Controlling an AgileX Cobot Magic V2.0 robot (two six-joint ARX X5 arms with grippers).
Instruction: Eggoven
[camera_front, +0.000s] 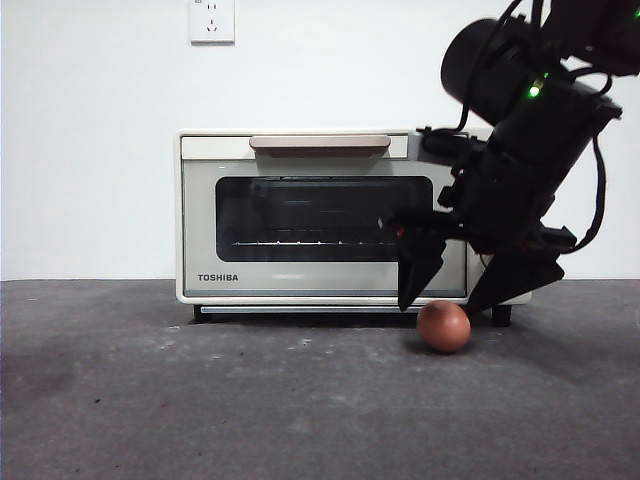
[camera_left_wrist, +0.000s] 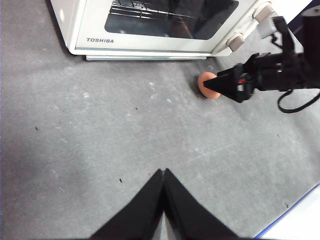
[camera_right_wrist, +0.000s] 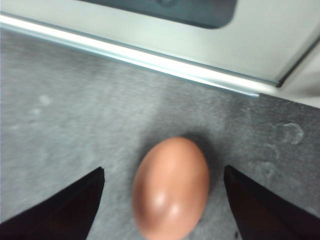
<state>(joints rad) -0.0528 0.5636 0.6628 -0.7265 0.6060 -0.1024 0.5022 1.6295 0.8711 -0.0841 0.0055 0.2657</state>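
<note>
A reddish-brown egg (camera_front: 443, 326) lies on the grey table just in front of the oven's right end. The cream TOSHIBA oven (camera_front: 320, 215) stands at the back with its dark glass door closed and its tan handle (camera_front: 320, 143) on top. My right gripper (camera_front: 455, 300) hangs open just above the egg, one jaw on each side of it. In the right wrist view the egg (camera_right_wrist: 171, 187) lies between the two spread jaws of the right gripper (camera_right_wrist: 165, 172), touching neither. My left gripper (camera_left_wrist: 163, 172) is shut, far from the egg (camera_left_wrist: 206, 85), over bare table.
A white wall with a power socket (camera_front: 212, 20) stands behind the oven. The oven's two knobs (camera_left_wrist: 250, 25) show at its right end, close to the right arm. The table's edge (camera_left_wrist: 290, 212) runs near the left gripper.
</note>
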